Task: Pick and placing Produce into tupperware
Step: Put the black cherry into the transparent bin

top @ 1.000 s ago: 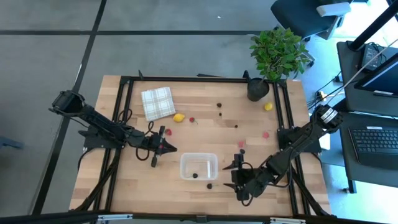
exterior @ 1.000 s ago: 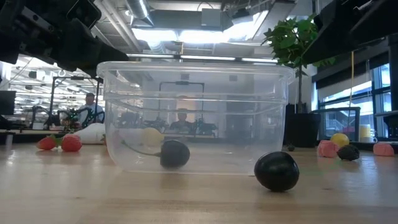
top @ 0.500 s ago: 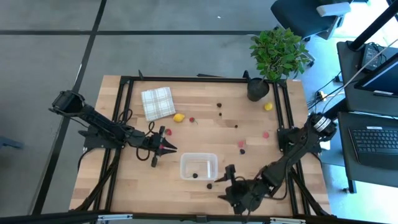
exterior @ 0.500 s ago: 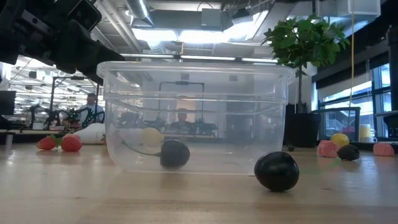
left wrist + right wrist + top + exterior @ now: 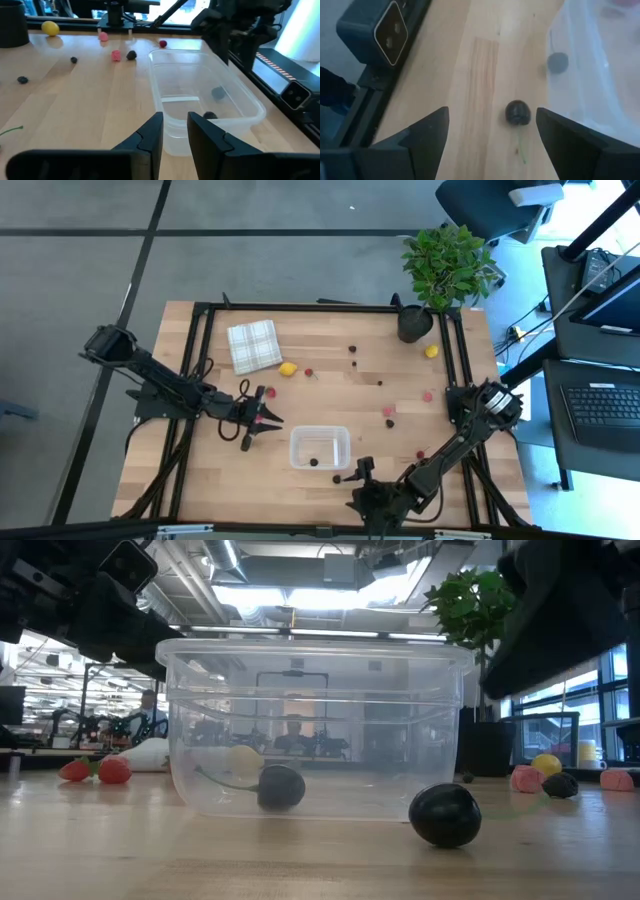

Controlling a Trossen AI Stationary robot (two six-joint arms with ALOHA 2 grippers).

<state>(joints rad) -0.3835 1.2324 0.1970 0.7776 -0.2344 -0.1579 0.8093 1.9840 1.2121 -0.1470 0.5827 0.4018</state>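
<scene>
The clear tub (image 5: 320, 447) sits near the table's front edge, with one dark berry (image 5: 281, 787) inside. A second dark berry (image 5: 337, 478) lies on the wood just outside the tub's front right corner. The right gripper (image 5: 362, 483) hovers beside that berry, fingers spread wide and empty. The left gripper (image 5: 268, 419) hangs just left of the tub, fingers narrowly parted, empty.

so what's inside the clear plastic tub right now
The clear plastic rectangular tub holds one dark round berry with a thin stem, resting on its floor near the front wall. Nothing else shows inside; the tub hides no part of its floor.
</scene>
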